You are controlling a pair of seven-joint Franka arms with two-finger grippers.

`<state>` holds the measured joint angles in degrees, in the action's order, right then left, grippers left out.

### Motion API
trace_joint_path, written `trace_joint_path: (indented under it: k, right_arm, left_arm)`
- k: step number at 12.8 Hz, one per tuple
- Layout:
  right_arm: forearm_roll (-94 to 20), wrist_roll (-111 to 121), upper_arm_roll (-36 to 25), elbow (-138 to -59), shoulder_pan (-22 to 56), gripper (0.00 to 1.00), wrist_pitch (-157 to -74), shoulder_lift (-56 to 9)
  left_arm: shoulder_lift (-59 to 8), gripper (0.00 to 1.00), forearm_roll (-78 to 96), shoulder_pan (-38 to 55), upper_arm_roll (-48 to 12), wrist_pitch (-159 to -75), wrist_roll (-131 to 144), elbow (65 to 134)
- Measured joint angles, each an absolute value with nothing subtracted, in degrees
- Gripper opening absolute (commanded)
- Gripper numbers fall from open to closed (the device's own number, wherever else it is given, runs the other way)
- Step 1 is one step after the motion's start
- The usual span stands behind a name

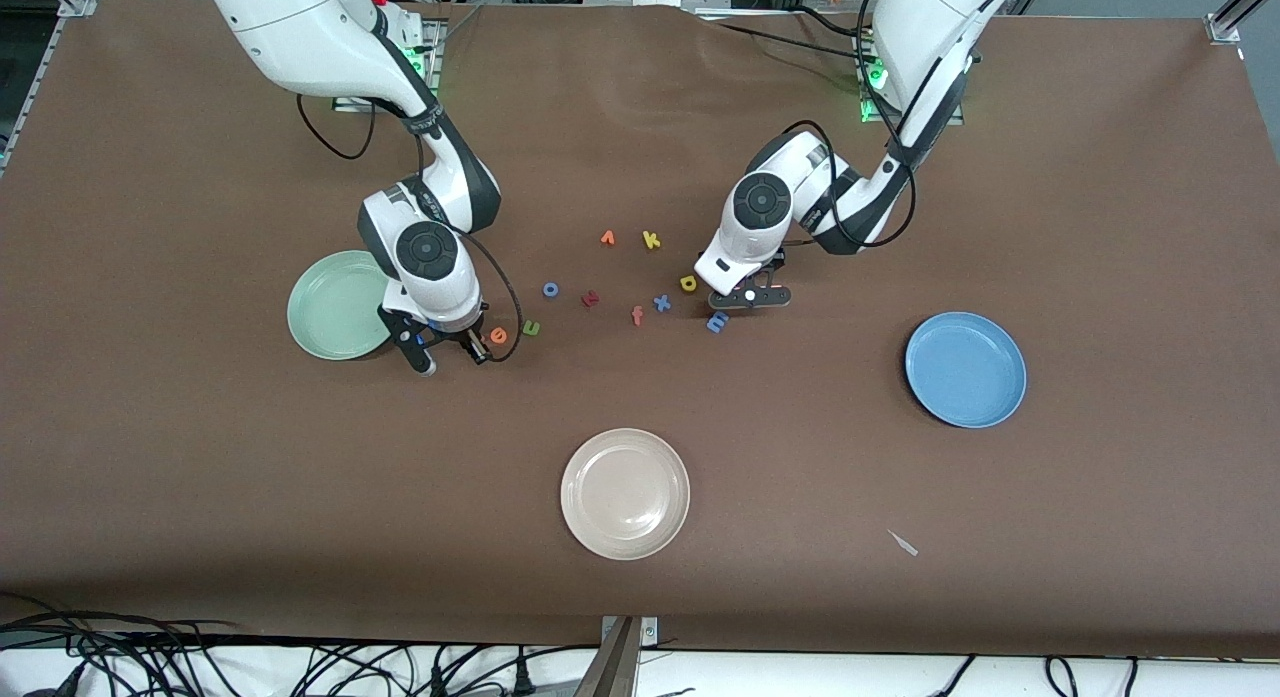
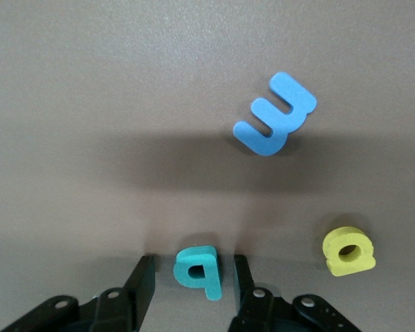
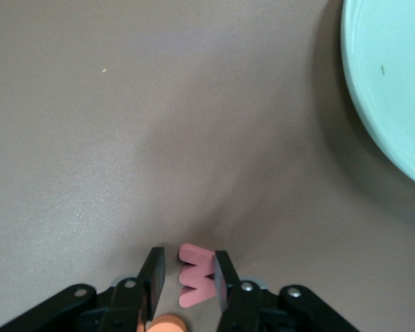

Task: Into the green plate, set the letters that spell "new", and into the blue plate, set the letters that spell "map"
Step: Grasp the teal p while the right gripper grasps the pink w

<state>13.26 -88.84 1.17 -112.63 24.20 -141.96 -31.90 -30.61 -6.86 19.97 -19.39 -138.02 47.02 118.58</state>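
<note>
a wide table (image 1: 200, 497) fills almost everything, covered in a plain brown sheet that ripples a little along the edge where the bases stand. metal framing (image 1: 1232, 17) shows at the corners there. along the edge nearest the front camera runs a white strip of floor (image 1: 850, 672) with black cables (image 1: 120, 652) tangled across it. the light is even and soft, with faint shadows on the brown surface.

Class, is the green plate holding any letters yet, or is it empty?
Empty. The green plate shows only a bare surface; the orange e and green n lie on the table beside it.
</note>
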Motion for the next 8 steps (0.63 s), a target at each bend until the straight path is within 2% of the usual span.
trace_joint_path:
  k: [5,7,8]
  right_arm:
    - [13.26,-88.85,1.18,-112.47,24.28,0.39,-141.54,-31.9]
    - [13.26,-88.85,1.18,-112.47,24.52,0.39,-141.23,-31.92]
    - [13.26,-88.85,1.19,-112.49,24.74,0.39,-141.11,-32.0]
  left_arm:
    - [-30.58,0.18,-6.86,20.14,-19.5,-137.98,47.9,118.35]
    - [-30.59,0.0,-6.86,20.14,-19.5,-137.98,47.96,118.34]
    - [-30.59,0.0,-6.86,20.13,-19.46,-137.92,47.96,118.3]
